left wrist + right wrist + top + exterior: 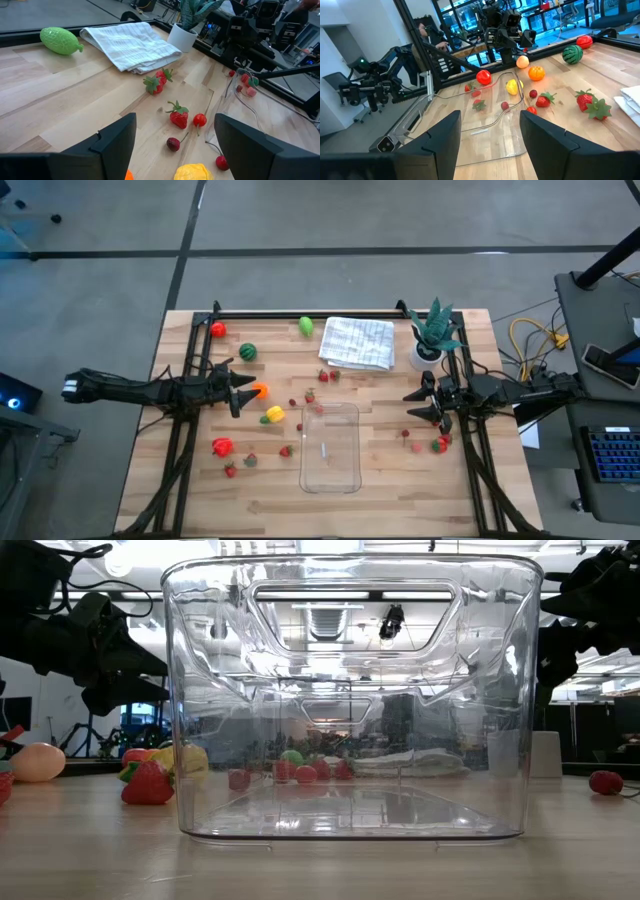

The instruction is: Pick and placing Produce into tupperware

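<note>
The clear tupperware stands on its base in the table's middle, toward the near edge, and fills the low view. Produce lies scattered around it: an orange fruit, a yellow piece, a red pepper, a striped melon, a lime-green piece and small strawberries. My left gripper hovers open left of the tupperware, with the orange fruit just off its fingertips. My right gripper is open to the tupperware's right, near small red pieces.
A folded white cloth and a spiky plant in a white pot sit by the far edge. Black frame rails run along the far side and down both sides. Bare wood lies near the table's near edge.
</note>
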